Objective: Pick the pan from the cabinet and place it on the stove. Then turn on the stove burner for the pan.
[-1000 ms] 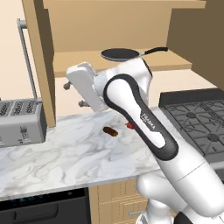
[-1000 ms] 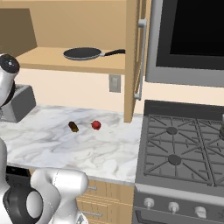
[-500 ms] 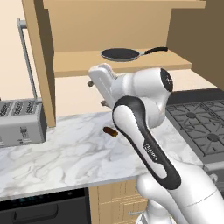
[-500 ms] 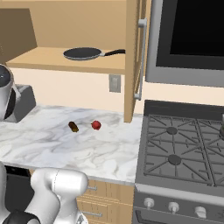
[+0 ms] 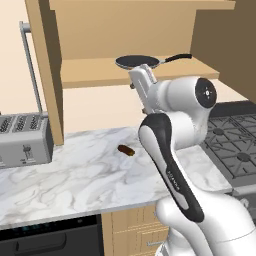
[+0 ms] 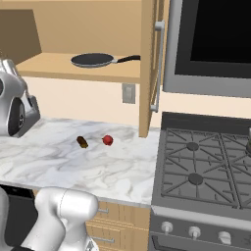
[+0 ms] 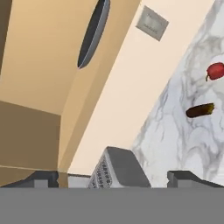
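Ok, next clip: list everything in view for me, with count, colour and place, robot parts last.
shallow round dark frying pan: one, black, on the cabinet shelf, handle pointing toward the stove side.
light tan wood wall cabinet: one, doors open, above the counter.
black gas cooktop with cast-iron grates: one, silver knob front, to the right of the counter.
silver slotted toaster: one, at the counter's left end.
small brown oblong item: one, on the marble counter.
small red round item: one, beside the brown one, apart from it.
grey wall outlet: one, under the shelf.
white robot arm: one, raised below the shelf; fingers open, holding nothing.
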Available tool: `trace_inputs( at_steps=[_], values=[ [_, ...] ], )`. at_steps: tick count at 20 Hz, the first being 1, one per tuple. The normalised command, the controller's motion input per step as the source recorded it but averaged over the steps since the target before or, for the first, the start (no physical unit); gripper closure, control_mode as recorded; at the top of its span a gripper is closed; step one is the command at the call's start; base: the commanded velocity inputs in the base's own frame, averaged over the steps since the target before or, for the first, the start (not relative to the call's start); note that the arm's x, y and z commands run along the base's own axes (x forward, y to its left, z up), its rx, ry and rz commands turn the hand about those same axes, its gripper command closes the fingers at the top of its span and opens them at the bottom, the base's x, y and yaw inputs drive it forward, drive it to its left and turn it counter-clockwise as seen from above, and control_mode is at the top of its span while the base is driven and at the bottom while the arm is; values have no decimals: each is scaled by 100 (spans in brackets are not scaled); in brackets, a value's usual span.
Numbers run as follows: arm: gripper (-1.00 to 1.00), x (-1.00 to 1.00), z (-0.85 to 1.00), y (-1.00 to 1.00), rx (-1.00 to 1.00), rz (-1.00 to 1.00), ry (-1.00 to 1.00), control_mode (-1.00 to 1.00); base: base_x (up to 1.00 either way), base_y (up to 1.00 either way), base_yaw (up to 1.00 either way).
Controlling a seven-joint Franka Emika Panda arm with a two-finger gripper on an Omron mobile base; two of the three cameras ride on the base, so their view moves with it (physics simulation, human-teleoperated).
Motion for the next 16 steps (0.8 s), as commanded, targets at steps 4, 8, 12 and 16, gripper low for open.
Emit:
trace_inputs(
  at_steps=[4,8,12,16],
  values=[
    [-100,18,22,-80,0,-26,0,-100,0,0,0],
    [-100,21,30,-78,0,-22,0,-100,0,0,0],
    [-100,17,30,-75,0,-18,0,-100,0,0,0],
    [-100,18,24,-71,0,-17,0,-100,0,0,0]
  ],
)
